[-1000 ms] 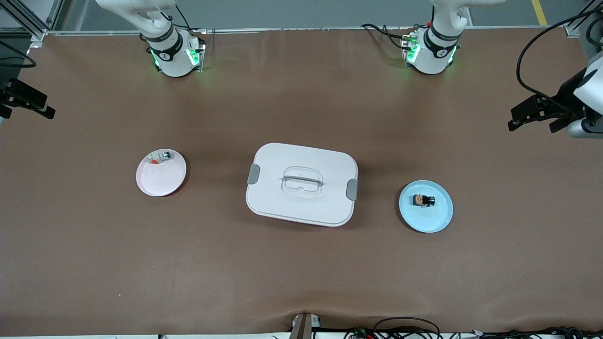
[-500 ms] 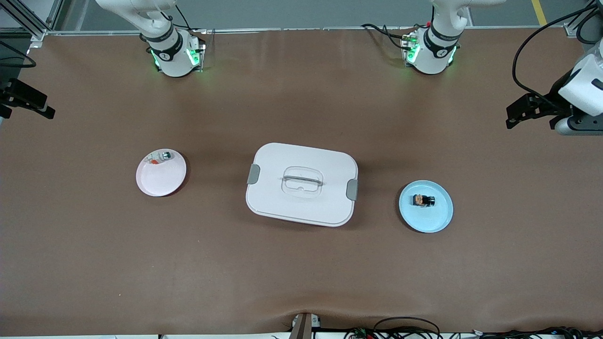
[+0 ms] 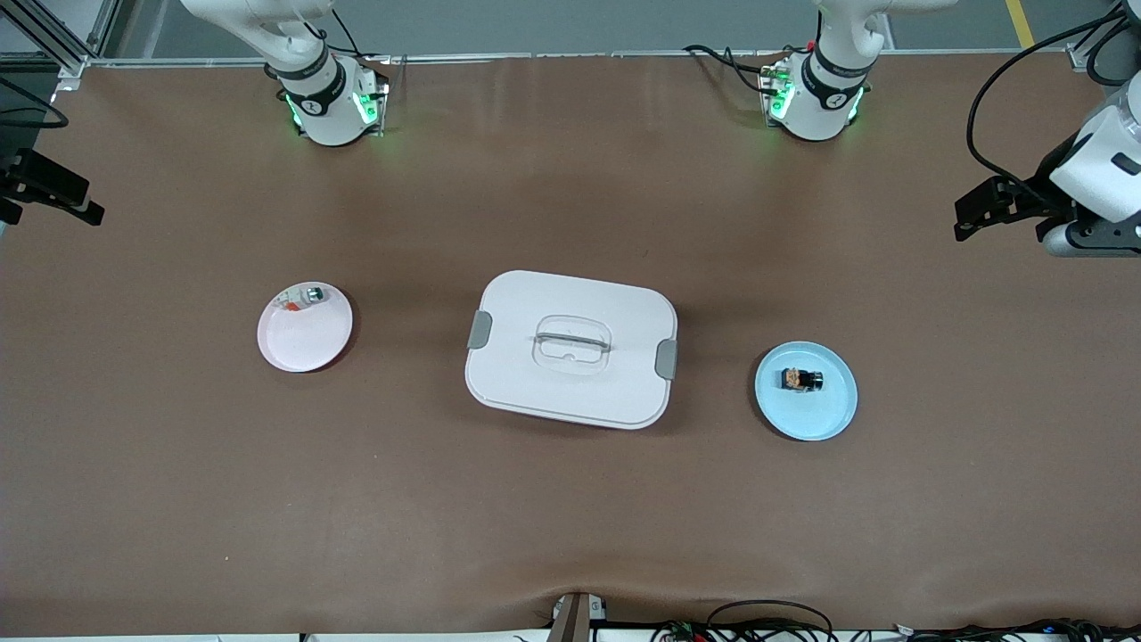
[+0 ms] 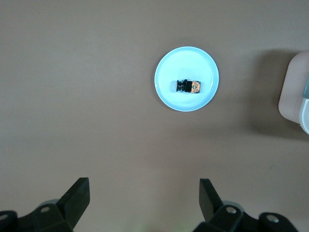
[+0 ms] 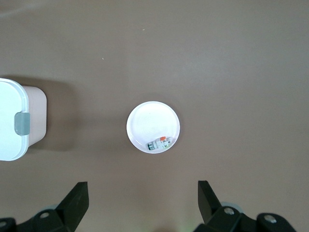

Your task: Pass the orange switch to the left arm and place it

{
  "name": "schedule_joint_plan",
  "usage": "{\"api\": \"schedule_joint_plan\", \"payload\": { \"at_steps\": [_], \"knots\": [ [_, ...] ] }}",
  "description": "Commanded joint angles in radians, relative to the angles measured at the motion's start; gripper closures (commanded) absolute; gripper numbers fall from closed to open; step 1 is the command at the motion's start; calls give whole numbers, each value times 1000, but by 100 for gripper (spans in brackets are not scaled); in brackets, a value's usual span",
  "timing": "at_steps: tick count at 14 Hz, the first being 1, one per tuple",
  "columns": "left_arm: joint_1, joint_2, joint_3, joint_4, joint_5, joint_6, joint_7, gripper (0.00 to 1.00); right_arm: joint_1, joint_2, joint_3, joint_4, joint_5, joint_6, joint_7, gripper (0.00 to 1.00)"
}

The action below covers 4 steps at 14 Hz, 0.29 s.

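Orange switch on pink plate, both grippers spread and empty

The orange switch (image 3: 802, 379) lies on its side near the rim of the pink plate, toward the right arm's end of the tabletop – well apart from any fingers. The left gripper (image 4: 145, 203) is up in the air over bare tabletop near the left arm's end edge, fingers (image 4: 77, 195) spread wide, holding nothing; a black part shows well clear of them in the left wrist view. The box (image 3: 570, 349) sits mid-table, lid on, latches at both ends. A blue plate toward the left arm's end carries the small black part near its middle. The right gripper (image 5: 142, 203) waits above the table – fingers spread, empty.
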Motion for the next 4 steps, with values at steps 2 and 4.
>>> {"api": "schedule_joint_plan", "payload": {
  "at_steps": [2, 4],
  "knots": [
    [5, -10, -9, -4, 22, -12, 4, 0, 3, -26, 1, -24, 2, 7, 15, 0],
    [6, -10, -9, -4, 18, -12, 4, 0, 4, -27, 2, -24, 2, 5, 9, 0]
  ]
}}
